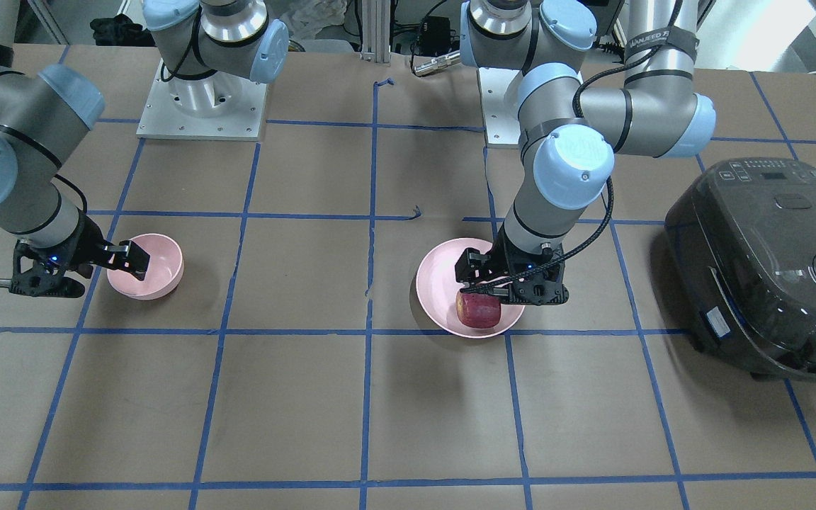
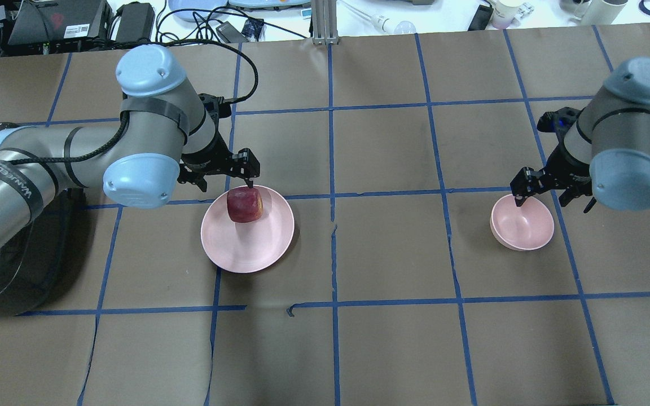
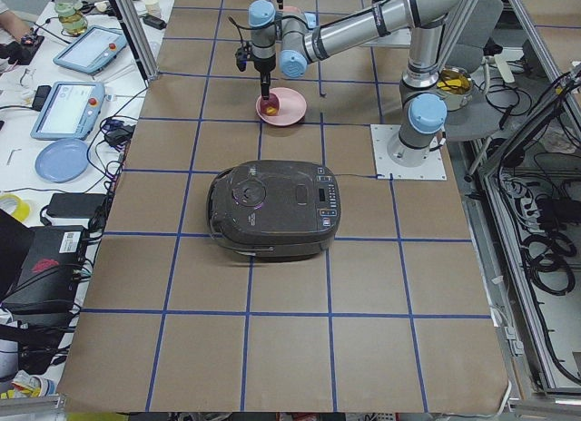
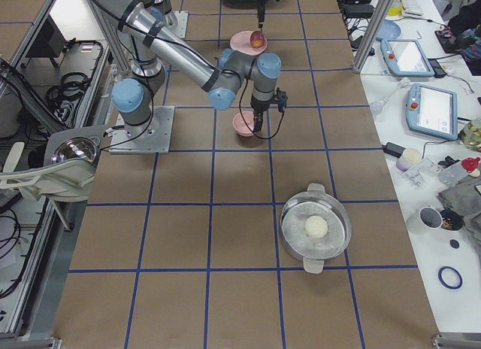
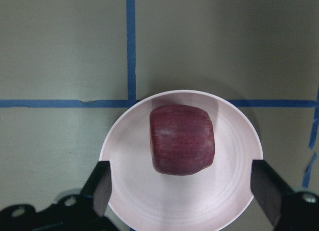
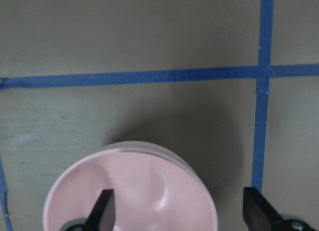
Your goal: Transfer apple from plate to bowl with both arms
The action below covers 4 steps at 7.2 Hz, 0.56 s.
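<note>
We see the apple lying on the plate, in the half of the dish away from the robot's base, dark red with faint streaks. The left gripper hangs over the plate with its fingers spread wide. In the left wrist view they stand out near the plate's two sides, with the apple between them and clear of both, so nothing is clamped. The plate sits flat on the desk in the robot's left half, across a crossing of the blue tape lines that divide the brown surface into squares. Well apart from it, in the right half, we find the bowl, upright on the desk. The right gripper hovers at the bowl's edge, its fingers also apart. The right wrist view shows one finger over the bowl's hollow and the other outside the rim, so the wall of the bowl lies between them. Whether either finger touches the bowl, we cannot tell. A dark cooker with its lid down stands on the desk beyond the plate, further to the robot's left. In the exterior right view a metal pot holding a pale round thing sits toward the desk's right end.
</note>
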Each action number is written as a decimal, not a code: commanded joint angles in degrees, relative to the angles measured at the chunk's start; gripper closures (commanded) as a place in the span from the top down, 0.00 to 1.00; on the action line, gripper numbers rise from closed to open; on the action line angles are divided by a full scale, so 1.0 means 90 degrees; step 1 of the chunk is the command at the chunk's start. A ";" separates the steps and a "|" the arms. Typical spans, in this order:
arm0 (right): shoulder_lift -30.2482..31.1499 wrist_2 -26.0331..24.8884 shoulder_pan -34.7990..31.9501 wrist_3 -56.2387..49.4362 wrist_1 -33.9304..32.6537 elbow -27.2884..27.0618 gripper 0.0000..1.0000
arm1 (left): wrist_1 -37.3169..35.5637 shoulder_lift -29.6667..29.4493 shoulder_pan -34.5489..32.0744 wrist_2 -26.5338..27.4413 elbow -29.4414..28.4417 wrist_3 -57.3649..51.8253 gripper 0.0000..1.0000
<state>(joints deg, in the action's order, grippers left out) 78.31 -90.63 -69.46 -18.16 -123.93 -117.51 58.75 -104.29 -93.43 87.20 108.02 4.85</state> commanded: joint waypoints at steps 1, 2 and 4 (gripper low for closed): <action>-0.0137 -0.0046 0.0275 -0.0450 -0.0254 -0.0370 0.20 | -0.0171 -0.0344 -0.0020 -0.0031 0.0137 -0.0059 1.00; -0.0108 -0.0037 0.0451 -0.0520 -0.0147 -0.0429 0.00 | -0.0181 -0.0452 -0.0029 -0.0060 0.0127 0.0027 1.00; -0.0098 -0.0047 0.0453 -0.0482 -0.0127 -0.0371 0.00 | -0.0316 -0.0608 -0.0030 -0.0051 0.0127 0.0009 1.00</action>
<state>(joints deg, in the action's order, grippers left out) 77.35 -90.99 -65.66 -22.47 -125.23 -121.03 56.79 -108.69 -93.70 86.72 109.12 4.98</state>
